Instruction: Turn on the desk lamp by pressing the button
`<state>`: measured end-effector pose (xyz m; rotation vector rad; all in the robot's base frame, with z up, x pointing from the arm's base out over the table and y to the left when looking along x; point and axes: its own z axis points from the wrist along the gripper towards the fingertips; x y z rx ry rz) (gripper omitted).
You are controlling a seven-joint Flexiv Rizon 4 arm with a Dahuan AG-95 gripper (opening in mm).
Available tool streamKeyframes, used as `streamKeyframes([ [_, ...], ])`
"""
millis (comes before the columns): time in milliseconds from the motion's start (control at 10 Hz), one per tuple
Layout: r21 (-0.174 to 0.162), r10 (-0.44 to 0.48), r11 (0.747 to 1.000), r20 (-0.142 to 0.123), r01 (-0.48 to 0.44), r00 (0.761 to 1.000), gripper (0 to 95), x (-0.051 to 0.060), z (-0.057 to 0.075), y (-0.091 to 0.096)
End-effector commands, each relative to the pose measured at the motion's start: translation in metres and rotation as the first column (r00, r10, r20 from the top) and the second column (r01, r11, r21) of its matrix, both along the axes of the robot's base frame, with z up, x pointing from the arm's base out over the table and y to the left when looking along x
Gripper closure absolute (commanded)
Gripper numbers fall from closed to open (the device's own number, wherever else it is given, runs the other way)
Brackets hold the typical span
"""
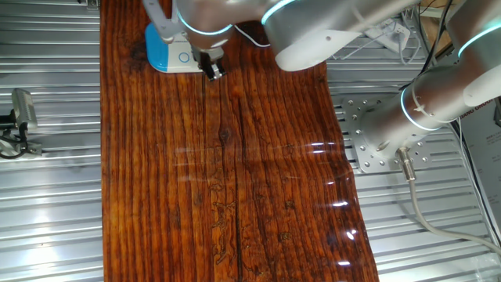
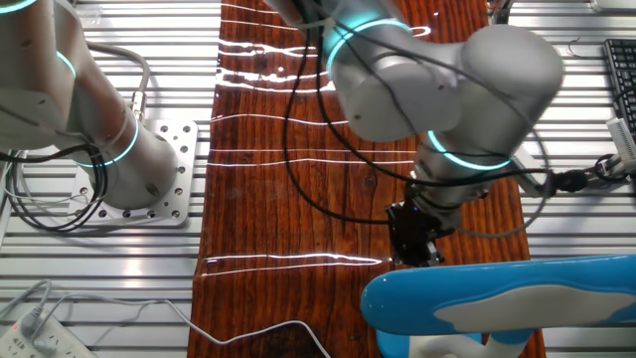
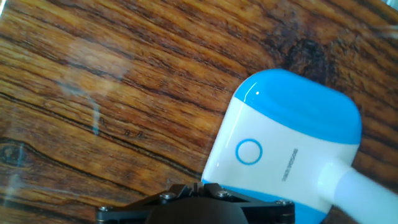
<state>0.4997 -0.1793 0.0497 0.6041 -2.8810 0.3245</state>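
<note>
The desk lamp (image 1: 167, 52) stands at the far left end of the wooden table, with a blue and white rounded base and a slim white neck (image 1: 156, 16). The button (image 1: 185, 56) is a small ring on the white part of the base. In the hand view the lamp base (image 3: 292, 143) fills the right side, and the button (image 3: 249, 152) lies up and right of my fingertips. My gripper (image 1: 213, 70) hangs just right of the base, beside the button and not over it. The gripper (image 3: 200, 185) shows its fingertips together, holding nothing. The gripper (image 2: 415, 245) stands behind the blue lamp head (image 2: 497, 298).
The wooden table (image 1: 235, 172) lies on a slatted metal bench. My arm's mounting plate (image 1: 376, 137) sits to the right of it. A white power strip (image 2: 35, 333) and a white cable (image 2: 268, 333) lie near the lamp end. A keyboard (image 2: 621, 70) sits at the edge.
</note>
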Motion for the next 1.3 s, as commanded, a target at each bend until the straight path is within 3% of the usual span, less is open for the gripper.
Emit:
streamKeyframes([
  [100,-0.033,0.054,0.998,0.008,-0.053,0.999,95.0,0.0016,0.0001,-0.0005],
  [300,-0.068,0.097,0.993,0.004,-0.096,0.995,95.0,0.0017,-0.0009,-0.0004],
  [500,-0.075,0.098,0.992,0.005,-0.098,0.995,95.0,0.0001,-0.0016,-0.0006],
  [600,-0.094,0.107,0.990,0.005,-0.106,0.994,95.0,-0.0016,-0.0029,-0.0008],
  [1300,-0.077,0.092,0.993,0.007,-0.091,0.996,95.0,-0.0040,0.0002,-0.0009],
])
